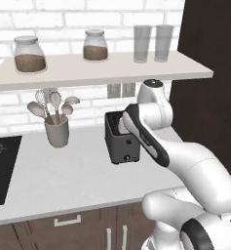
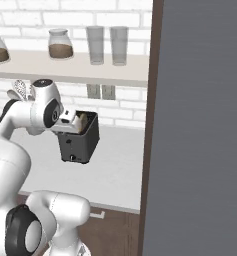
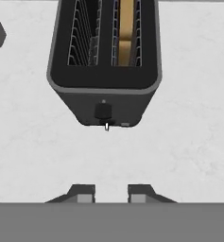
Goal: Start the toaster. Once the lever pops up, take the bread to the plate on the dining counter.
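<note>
Hand view looks down on a white counter (image 3: 189, 142) with the toaster (image 3: 104, 94), bread (image 3: 126, 33) in one slot; jaws (image 3: 111, 194) narrowly parted, holding nothing.

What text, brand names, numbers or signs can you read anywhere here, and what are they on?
None: no readable text in any view.
toaster: plain dark front, a knob and a small pale mark beneath it, too small to read as any sign.
jars and glasses on the shelf: no labels.
utensil cup: unmarked.
stovetop: ring outlines, no numbers.
wall outlet: blank.
</note>
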Tool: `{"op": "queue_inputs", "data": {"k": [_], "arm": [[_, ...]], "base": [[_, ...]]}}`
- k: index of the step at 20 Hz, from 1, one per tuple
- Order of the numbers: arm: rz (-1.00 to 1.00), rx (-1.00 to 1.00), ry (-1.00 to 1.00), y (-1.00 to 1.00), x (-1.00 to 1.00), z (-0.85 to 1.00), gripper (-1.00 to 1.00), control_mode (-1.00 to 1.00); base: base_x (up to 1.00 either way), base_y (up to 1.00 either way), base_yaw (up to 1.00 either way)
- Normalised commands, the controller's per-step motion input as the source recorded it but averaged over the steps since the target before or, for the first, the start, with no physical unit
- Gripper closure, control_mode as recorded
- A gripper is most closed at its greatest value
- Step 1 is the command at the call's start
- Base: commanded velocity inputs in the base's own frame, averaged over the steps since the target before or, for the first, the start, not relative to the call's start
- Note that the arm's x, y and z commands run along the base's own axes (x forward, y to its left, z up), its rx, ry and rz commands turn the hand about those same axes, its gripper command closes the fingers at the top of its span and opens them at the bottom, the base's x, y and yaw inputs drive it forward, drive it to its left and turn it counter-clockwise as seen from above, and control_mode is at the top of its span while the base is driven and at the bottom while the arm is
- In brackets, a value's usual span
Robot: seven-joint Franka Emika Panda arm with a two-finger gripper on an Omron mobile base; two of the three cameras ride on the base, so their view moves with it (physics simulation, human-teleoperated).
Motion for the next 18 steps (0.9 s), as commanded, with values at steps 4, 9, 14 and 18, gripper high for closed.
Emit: {"op": "queue_inputs", "data": {"k": [4, 9, 14, 18], "arm": [[-0.02, 0.00, 0.02, 0.00, 0.17, -0.34, 1.00, -1.00], [-0.02, 0.00, 0.00, 0.00, 0.25, -0.28, 1.00, -1.00], [-0.03, 0.00, 0.00, 0.00, 0.30, -0.15, 1.00, -1.00], [-0.05, 0.00, 0.00, 0.04, 0.28, -0.09, 1.00, -1.00]], "base": [[0.00, 0.00, 0.00], [0.00, 0.00, 0.00], [0.00, 0.00, 0.00], [0.00, 0.00, 0.00]]}}
